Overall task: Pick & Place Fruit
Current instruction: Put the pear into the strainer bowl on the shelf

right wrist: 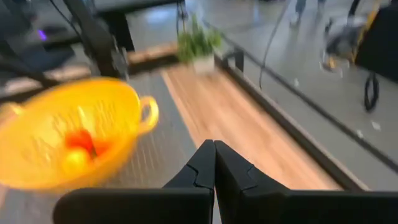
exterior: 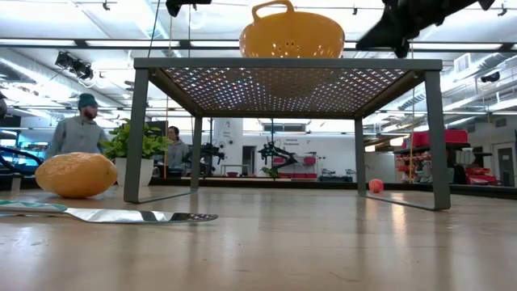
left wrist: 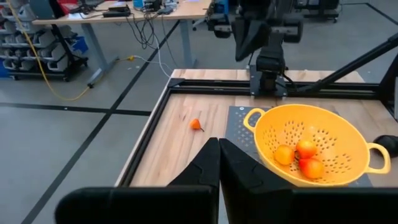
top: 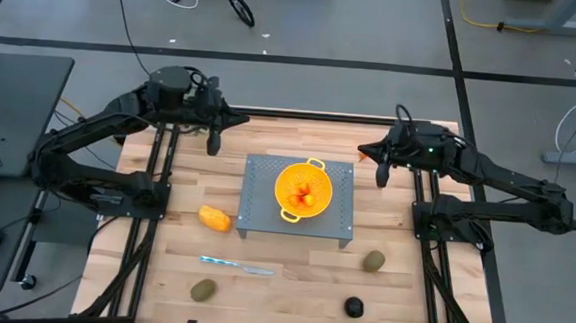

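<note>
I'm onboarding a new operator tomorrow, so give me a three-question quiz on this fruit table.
1. True or false: the yellow colander on the grey perforated stand already holds small orange fruits.
2. Which item lies closest to the knife? A) the black round fruit B) the yellow-orange oblong fruit C) the green-brown oval
3. Fill in: both the left gripper and the right gripper are ____.

Key: 1 true; 2 C; 3 shut.
</note>
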`<state>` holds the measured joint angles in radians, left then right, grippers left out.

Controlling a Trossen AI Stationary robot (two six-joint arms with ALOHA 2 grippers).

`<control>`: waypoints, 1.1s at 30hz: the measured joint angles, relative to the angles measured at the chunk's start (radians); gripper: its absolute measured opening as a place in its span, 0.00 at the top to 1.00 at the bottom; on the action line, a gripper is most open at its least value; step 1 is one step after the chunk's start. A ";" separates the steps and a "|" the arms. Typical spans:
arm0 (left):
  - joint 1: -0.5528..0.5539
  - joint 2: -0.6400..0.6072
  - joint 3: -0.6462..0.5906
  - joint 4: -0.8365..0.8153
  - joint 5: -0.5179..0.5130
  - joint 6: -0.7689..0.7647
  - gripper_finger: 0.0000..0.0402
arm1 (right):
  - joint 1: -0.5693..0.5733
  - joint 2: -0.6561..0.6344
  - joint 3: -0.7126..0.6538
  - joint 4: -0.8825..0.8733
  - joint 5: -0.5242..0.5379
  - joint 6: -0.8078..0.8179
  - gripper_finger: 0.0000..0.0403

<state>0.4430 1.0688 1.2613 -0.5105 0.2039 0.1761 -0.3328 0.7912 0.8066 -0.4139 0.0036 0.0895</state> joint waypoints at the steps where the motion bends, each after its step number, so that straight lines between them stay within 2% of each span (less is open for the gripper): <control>1: 0.002 0.000 0.000 -0.002 0.000 0.000 0.99 | 0.000 0.003 0.000 -0.036 0.003 0.000 0.99; 8: 0.008 0.001 0.000 0.000 0.000 0.003 0.99 | -0.002 0.050 0.000 -0.180 0.053 0.000 0.99; 15: 0.008 0.001 0.000 0.000 0.000 0.000 0.99 | -0.025 0.121 0.000 -0.188 0.073 -0.008 0.99; 21: 0.008 0.001 0.000 0.000 0.000 -0.007 0.99 | -0.127 0.163 0.000 -0.123 0.047 -0.028 0.99; 28: 0.008 0.002 0.000 0.000 0.002 -0.007 0.99 | -0.287 0.204 0.000 -0.119 -0.009 -0.136 0.99; 33: 0.008 0.002 0.000 -0.001 0.004 -0.004 0.99 | -0.359 0.237 0.000 -0.126 -0.016 -0.203 0.99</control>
<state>0.4507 1.0706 1.2610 -0.5114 0.2077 0.1719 -0.6918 1.0278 0.8066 -0.5397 -0.0127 -0.1135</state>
